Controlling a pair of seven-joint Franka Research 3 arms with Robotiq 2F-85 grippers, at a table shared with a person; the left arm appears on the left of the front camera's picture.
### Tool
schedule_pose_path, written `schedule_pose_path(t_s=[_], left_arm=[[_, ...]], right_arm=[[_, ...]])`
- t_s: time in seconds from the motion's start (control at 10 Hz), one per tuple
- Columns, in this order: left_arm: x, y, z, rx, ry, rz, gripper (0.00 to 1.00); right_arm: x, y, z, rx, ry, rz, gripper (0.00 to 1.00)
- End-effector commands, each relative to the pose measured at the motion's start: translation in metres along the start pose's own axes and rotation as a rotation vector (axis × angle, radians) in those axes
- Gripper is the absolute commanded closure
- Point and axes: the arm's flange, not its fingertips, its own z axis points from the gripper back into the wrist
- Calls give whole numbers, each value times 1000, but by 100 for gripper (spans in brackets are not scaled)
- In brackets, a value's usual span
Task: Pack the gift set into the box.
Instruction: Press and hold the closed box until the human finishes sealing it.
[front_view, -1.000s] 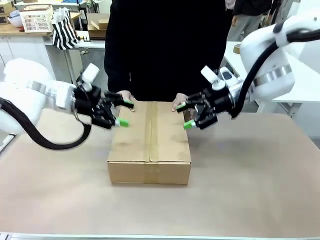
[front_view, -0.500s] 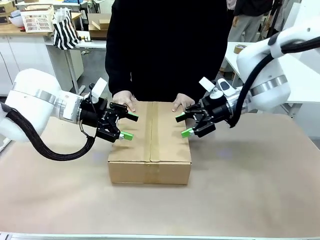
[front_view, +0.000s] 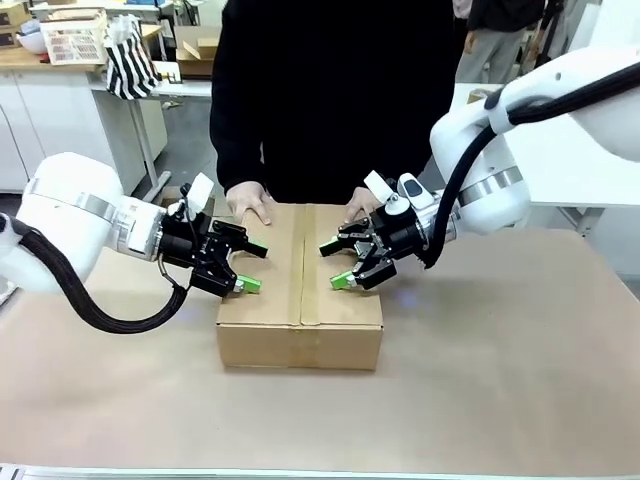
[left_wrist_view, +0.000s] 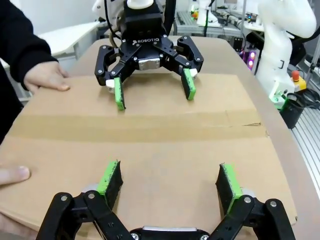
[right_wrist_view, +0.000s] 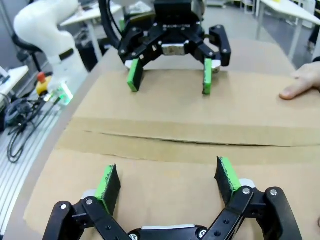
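The box (front_view: 300, 300) stands at the middle of the table with its flaps folded shut, a seam running down its top. The gift set is out of view. My left gripper (front_view: 253, 268) is open just above the left half of the lid. Over the right half, my right gripper (front_view: 335, 265) is open too, facing the left one. The left wrist view has the left gripper (left_wrist_view: 169, 175) low over the box (left_wrist_view: 150, 145) and the right gripper (left_wrist_view: 152, 90) beyond it. In the right wrist view the right gripper (right_wrist_view: 167, 177) faces the left gripper (right_wrist_view: 170, 77) across the box (right_wrist_view: 175, 115). The person's hands (front_view: 250, 203) rest on the lid's far edge.
Brown paper covers the table (front_view: 500, 380), with free room on both sides of the box. The person in black stands close behind it. Far back left are a white basket (front_view: 72, 40), a striped bag (front_view: 130, 60) and a small carton (front_view: 195, 45).
Both grippers have moved lower, and the right one also inward over the box's lid. They stay open. The person's hands have stayed on the far edge.
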Motion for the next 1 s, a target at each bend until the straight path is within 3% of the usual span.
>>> schedule_pose_path(t_s=[0.0, 0.4, 0.6, 0.9], left_arm=[[0, -1, -4, -1, -35, 47, 0], [-3, 8, -16, -26, -36, 27, 0], [-9, 12, -15, -39, 0, 68, 0], [0, 7, -11, -24, -19, 28, 0]], right_arm=[[-5, -4, 6, -57, 1, 3, 0], [-15, 2, 26, -118, -10, -17, 0], [-8, -7, 26, -68, -9, -28, 0], [-8, -7, 26, -68, -9, -28, 0]])
